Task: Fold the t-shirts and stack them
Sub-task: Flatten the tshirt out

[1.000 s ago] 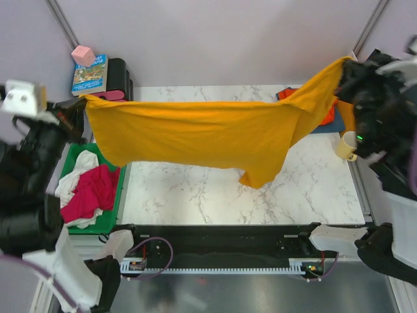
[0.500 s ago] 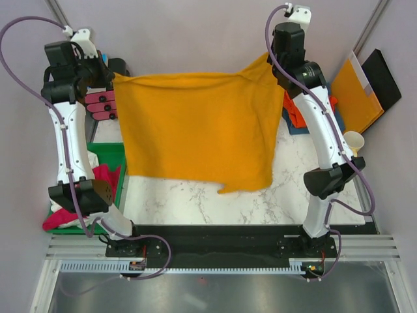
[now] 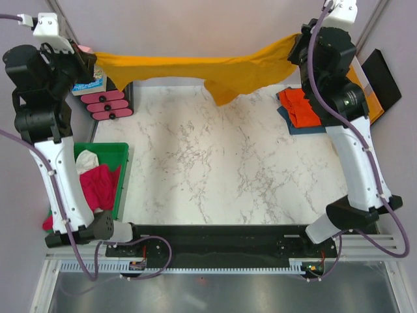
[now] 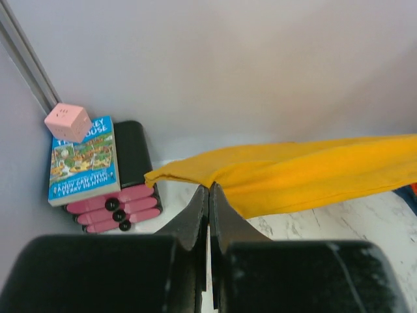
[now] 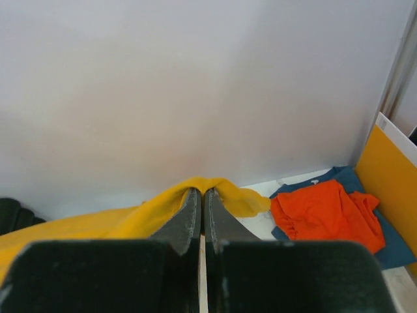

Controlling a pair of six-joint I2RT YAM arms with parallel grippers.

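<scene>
The mustard-yellow t-shirt (image 3: 195,68) hangs in the air as a taut band along the table's far edge, with a fold sagging in the middle. My left gripper (image 3: 91,62) is shut on its left corner (image 4: 179,171); the jaws meet at the cloth (image 4: 208,189). At the other end, my right gripper (image 3: 298,49) is shut on the right corner (image 5: 199,191). A red-orange t-shirt (image 3: 301,106) lies on a dark blue t-shirt (image 3: 306,126) at the back right. A magenta t-shirt (image 3: 98,186) and a white t-shirt (image 3: 85,161) lie crumpled in the green bin (image 3: 111,151).
A book (image 4: 81,160) with a pink cube (image 4: 67,122) on it rests on a black and pink stack (image 3: 107,104) at the back left. An orange-yellow folder (image 5: 391,169) and a black item (image 3: 384,75) stand at the right wall.
Both arms have swung the yellow shirt back toward the far wall. Half a second ago it hung as a wide sheet over the table; now it shows as a narrow stretched band.
</scene>
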